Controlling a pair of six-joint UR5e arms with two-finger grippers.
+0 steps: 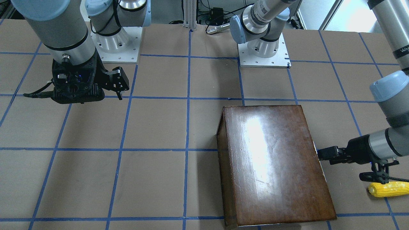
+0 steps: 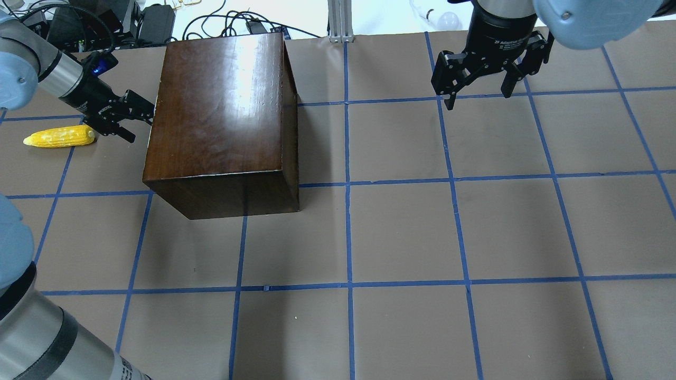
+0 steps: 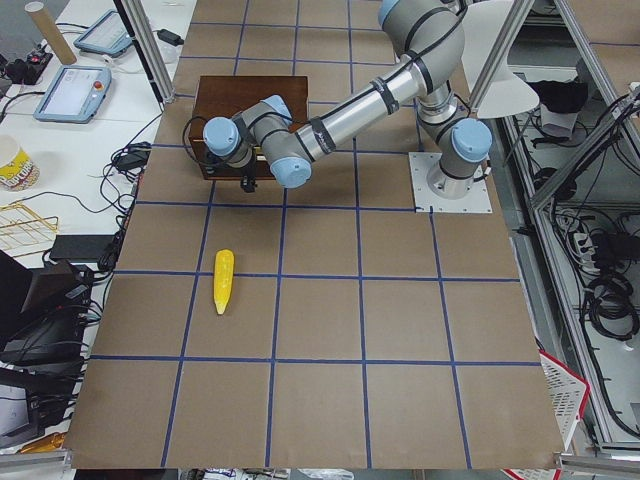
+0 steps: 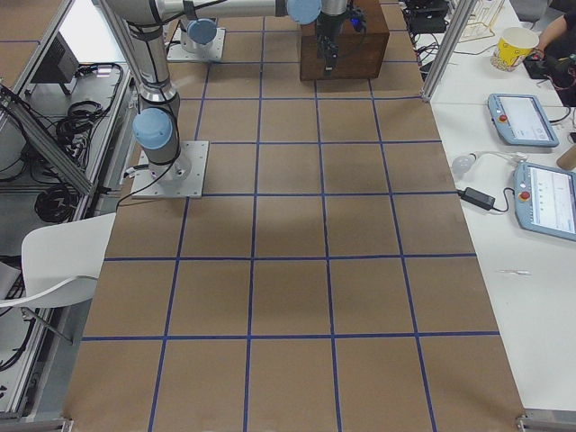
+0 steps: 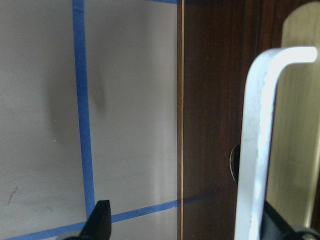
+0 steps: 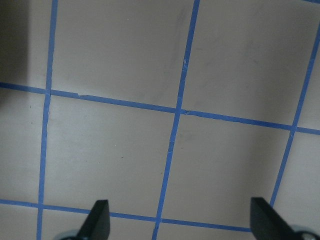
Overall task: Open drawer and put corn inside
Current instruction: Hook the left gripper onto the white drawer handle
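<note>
The dark-brown cabinet [image 2: 216, 111] stands on the table with its drawer shut. The drawer's dark front panel [image 5: 210, 125] and its silver handle [image 5: 255, 150] show, in the left wrist view. My left gripper [image 2: 138, 122] is open at that front, jaws either side of the handle, which sits close to the right finger [image 5: 280, 225]. The yellow corn [image 2: 59, 137] lies on the table just beside the left wrist, also in the front-facing view [image 1: 388, 189]. My right gripper [image 2: 478, 92] is open and empty, hanging above the table far from the cabinet.
Both arm bases [image 1: 263, 48] stand on white plates at the robot's side of the table. Blue tape [image 2: 347, 184] marks a grid on the brown tabletop. A side bench with tablets [image 4: 522, 117] and a paper cup [image 4: 515, 45] lies beyond the table's far edge.
</note>
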